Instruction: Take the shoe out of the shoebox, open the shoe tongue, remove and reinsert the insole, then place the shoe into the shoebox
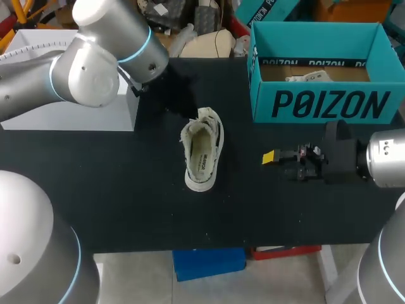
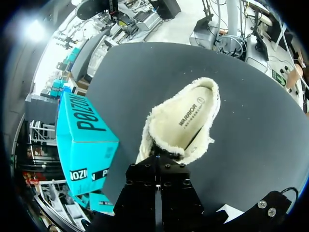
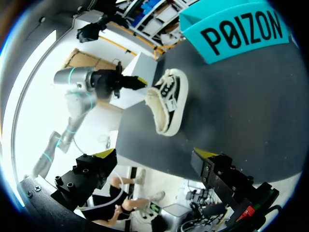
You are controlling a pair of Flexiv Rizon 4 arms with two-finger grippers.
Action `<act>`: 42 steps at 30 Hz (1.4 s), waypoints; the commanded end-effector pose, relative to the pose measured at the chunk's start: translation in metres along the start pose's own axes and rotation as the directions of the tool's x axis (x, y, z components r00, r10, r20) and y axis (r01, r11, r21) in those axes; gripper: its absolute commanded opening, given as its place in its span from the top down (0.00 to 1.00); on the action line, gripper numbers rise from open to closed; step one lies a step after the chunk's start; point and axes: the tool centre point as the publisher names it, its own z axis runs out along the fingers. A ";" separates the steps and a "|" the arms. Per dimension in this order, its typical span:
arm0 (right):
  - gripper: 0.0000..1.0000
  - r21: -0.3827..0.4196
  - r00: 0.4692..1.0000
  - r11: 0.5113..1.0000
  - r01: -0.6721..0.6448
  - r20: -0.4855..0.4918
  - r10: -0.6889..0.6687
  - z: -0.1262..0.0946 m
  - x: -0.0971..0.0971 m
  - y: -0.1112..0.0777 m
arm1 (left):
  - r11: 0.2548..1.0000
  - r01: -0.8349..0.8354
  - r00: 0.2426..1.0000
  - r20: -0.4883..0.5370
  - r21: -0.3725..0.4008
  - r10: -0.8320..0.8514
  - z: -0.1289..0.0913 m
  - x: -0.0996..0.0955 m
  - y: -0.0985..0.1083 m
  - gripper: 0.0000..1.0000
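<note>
A cream shoe (image 1: 202, 151) with fleece lining lies on the black table (image 1: 126, 190), its opening facing up and the insole (image 2: 189, 115) showing inside. The teal shoebox (image 1: 323, 104) stands open at the back right. My left gripper (image 2: 157, 162) is shut with nothing in it, just off the shoe's (image 2: 181, 123) far end; the right wrist view shows the left gripper (image 3: 138, 83) close to the shoe (image 3: 166, 101). My right gripper (image 1: 271, 157) stands open to the right of the shoe, in front of the box, and its jaws (image 3: 154, 154) are wide apart and empty.
A white block (image 1: 69, 114) sits at the table's back left, under my left arm. White paper (image 1: 307, 77) lies inside the shoebox (image 3: 241, 34). Bare table stretches in front of the shoe to the front edge.
</note>
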 end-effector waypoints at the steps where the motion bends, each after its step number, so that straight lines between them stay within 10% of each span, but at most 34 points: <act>1: 0.00 0.001 1.000 1.000 -0.001 0.001 0.001 0.000 0.000 0.000 | 1.000 -0.014 1.000 -0.006 0.024 0.015 0.018 -0.003 0.004 1.00; 26: 0.00 0.001 1.000 1.000 -0.001 0.001 0.001 0.000 0.000 0.000 | 0.989 -0.044 0.995 -0.078 0.144 0.055 0.056 0.028 -0.026 1.00; 42: 0.00 0.001 1.000 1.000 -0.001 0.001 0.001 0.000 0.000 0.000 | 0.989 -0.023 0.995 -0.093 0.148 0.037 -0.012 0.025 -0.028 1.00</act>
